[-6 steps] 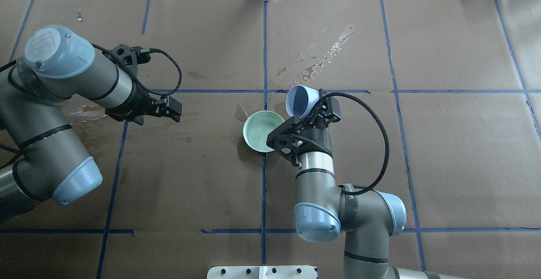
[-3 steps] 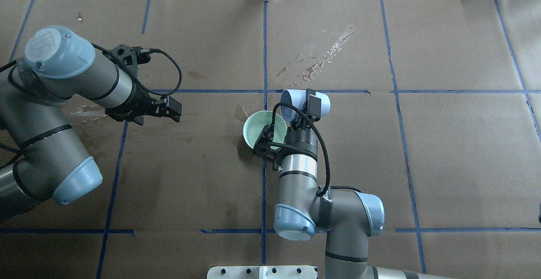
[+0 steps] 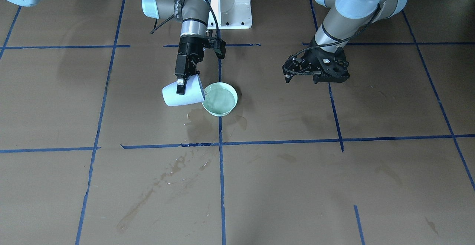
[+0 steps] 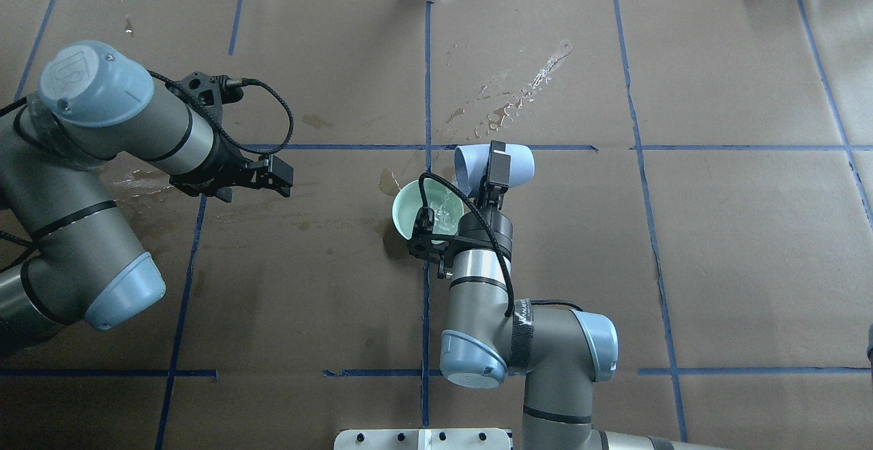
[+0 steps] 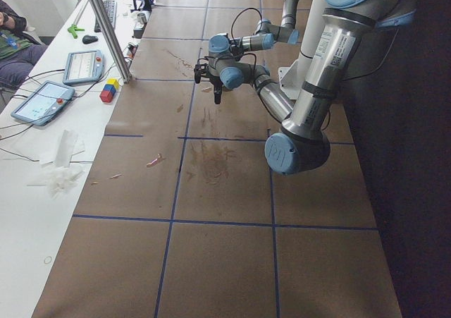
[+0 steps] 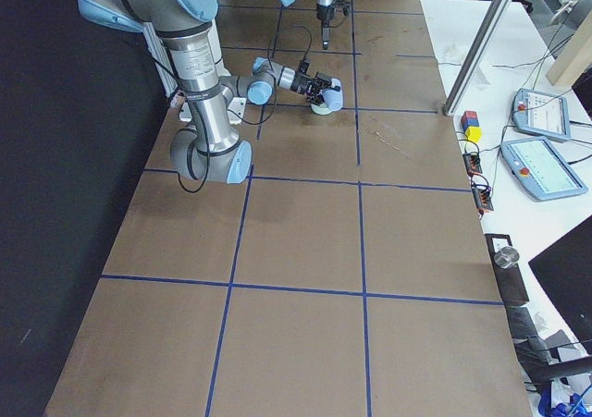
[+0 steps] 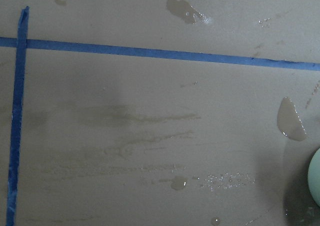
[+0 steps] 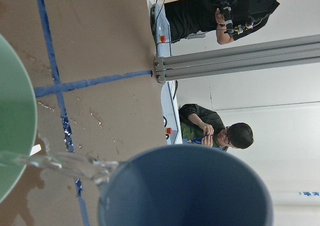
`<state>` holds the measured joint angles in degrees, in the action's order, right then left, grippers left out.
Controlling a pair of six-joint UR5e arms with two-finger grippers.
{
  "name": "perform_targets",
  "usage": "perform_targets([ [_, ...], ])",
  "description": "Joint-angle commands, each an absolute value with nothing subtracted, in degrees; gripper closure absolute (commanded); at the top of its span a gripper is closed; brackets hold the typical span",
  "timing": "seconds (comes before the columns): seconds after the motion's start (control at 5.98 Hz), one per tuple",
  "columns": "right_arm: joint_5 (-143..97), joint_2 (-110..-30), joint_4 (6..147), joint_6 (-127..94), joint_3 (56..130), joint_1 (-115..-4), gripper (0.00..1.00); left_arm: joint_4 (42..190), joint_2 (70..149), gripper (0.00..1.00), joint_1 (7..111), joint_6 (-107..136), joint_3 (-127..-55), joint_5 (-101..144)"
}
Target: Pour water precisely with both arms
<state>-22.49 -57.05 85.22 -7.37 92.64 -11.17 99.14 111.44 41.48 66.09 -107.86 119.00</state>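
Right now the water [image 8: 65,163] is leaving the lip of the pale blue cup [image 4: 518,167] in a thin clear stream. It lands in the green bowl [image 3: 219,100], where a rippled pool shows near the centre of the overhead view. I read the cup's attitude as deliberate: it lies almost on its side, with its mouth toward the bowl and just over the bowl's rim, so the stream has only a short drop.

My right end effector [image 4: 494,163] is closed across the cup's wall, with one finger over the top of it. In the overhead view that puts the falling water just left of and below the fingers. The right arm [image 4: 477,279] reaches up from the bottom edge of that frame.

My left end effector [image 4: 276,177] hangs well apart at the left of the frame, jaws parted and holding nothing. I judge it is parked clear of the pour. Wet patches [image 4: 518,95] mark the brown surface [image 4: 716,245] above the bowl, which tells me spills are a real risk here.
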Motion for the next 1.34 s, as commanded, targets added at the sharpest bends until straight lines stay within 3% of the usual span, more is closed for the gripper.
perform_targets([
  [0.0, -21.9, -57.0, 85.5, -3.9, 92.6, -11.2, 1.0, 99.1, 111.4, 0.0, 41.5, 66.1, -107.9, 119.1],
  [1.17, -21.6, -56.4, 85.5, 0.0, 92.6, -11.1, 1.0, 99.1, 111.4, 0.0, 41.5, 66.1, -108.0, 119.3],
])
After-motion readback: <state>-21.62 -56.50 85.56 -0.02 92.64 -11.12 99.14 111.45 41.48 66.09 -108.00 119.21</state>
